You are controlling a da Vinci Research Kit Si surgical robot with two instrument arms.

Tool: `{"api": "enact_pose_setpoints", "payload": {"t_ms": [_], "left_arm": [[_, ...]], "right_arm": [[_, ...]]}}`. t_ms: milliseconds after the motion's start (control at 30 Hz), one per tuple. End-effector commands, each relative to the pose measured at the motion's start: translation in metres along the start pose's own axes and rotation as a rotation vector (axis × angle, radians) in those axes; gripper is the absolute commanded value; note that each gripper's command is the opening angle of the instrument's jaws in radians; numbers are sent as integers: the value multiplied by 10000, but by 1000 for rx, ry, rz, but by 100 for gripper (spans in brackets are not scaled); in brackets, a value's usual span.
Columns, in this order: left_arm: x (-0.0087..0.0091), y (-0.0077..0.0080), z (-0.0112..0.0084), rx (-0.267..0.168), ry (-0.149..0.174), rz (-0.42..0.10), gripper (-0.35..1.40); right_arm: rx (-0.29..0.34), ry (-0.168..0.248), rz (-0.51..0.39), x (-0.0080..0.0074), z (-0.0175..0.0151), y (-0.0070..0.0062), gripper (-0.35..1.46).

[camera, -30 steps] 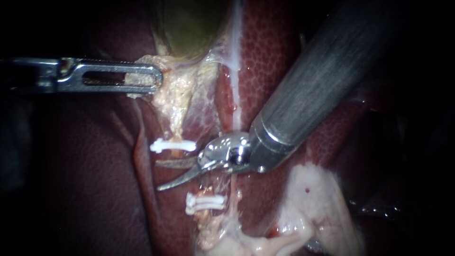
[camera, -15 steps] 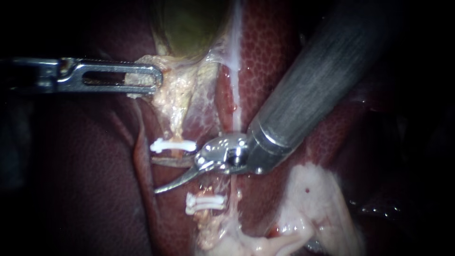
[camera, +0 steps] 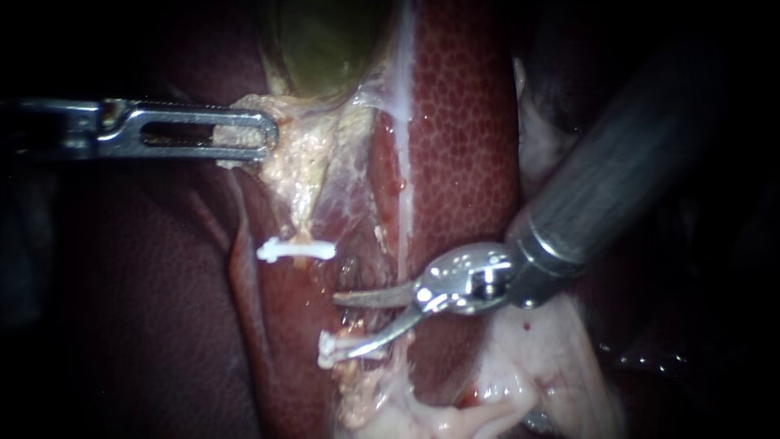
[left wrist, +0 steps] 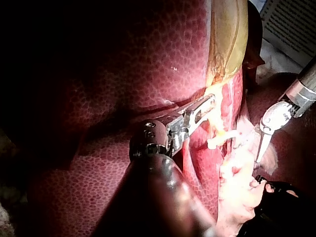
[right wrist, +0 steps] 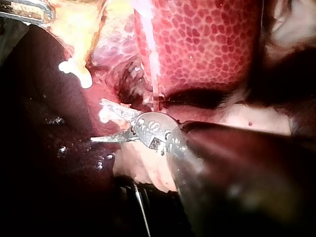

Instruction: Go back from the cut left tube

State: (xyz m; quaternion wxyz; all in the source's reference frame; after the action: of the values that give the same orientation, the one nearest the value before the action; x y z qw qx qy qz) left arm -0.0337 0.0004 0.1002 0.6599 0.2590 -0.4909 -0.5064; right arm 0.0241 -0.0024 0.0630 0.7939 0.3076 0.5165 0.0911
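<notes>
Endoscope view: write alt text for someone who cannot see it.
The right instrument, jaws open, lies beside the gap between the upper clip and the lower clip, over the liver. The left instrument grips pale tissue below the gallbladder.

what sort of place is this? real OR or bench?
Probably a benchtop surgical-robot rig: liver and gallbladder lie exposed, a white clip sits on the tissue, and the left wrist view shows a slatted panel beyond the tissue.
</notes>
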Motion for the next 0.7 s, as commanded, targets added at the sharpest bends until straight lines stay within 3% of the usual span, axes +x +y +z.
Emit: {"api": "enact_pose_setpoints", "payload": {"t_ms": [33,200,433,700], "left_arm": [[0,1,0,0,0,0,-35],[1,1,0,0,0,0,-35],[1,1,0,0,0,1,-35],[2,4,2,0,0,2,-35]], "right_arm": [[-8,1,-4,1,-6,0,143],[-54,-2,-17,10,-42,1,143],[-126,0,-39,41,-96,0,143],[-182,2,-58,63,-121,-8,143]]}}
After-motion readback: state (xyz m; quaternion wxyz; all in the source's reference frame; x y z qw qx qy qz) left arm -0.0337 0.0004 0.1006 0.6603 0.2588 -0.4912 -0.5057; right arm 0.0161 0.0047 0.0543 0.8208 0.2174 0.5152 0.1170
